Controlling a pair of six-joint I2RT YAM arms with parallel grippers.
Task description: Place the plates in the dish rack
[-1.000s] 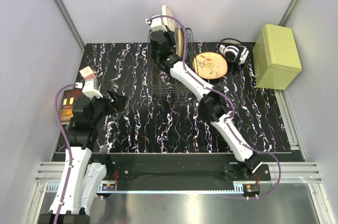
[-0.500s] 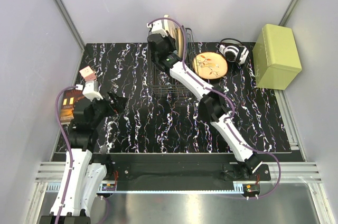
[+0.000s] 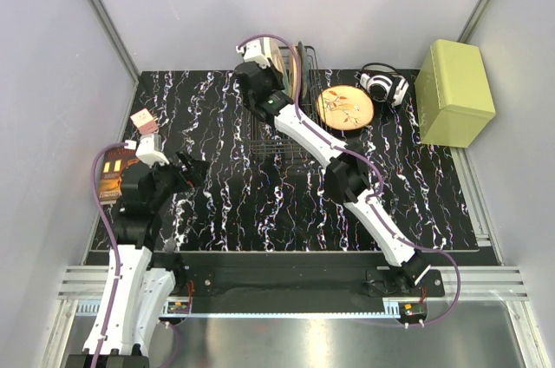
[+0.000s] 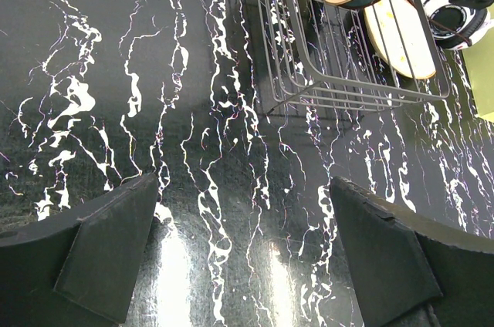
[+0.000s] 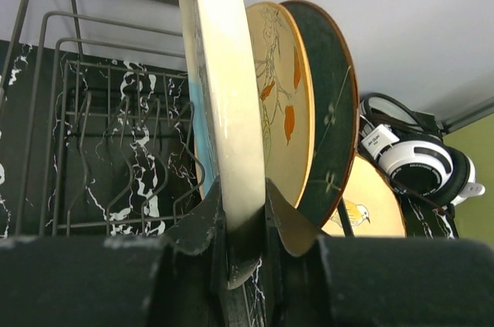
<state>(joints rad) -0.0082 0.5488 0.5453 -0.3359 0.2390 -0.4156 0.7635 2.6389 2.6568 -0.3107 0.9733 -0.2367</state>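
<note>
The black wire dish rack (image 3: pixel 279 129) stands at the back middle of the table. My right gripper (image 3: pixel 267 73) is shut on the rim of the cream plate with a light-blue segment (image 5: pixel 224 103), held upright over the rack's left side. An orange leaf-pattern plate (image 5: pixel 282 103) and the dark teal plate (image 5: pixel 333 111) stand upright in the rack just right of it. A second orange plate (image 3: pixel 344 108) lies flat on the table right of the rack. My left gripper (image 3: pixel 186 168) is open and empty, well above the table at the left; its wrist view shows the rack (image 4: pixel 347 88) far ahead.
White-and-black headphones (image 3: pixel 384 84) lie behind the flat plate. A yellow-green box (image 3: pixel 453 92) stands at the back right. A book (image 3: pixel 113 173) and a small pink box (image 3: pixel 143 120) sit at the left edge beside my left arm.
My right gripper has lowered the cream plate from above the rack down beside the upright orange plate, shifting slightly. My left arm has barely moved.
</note>
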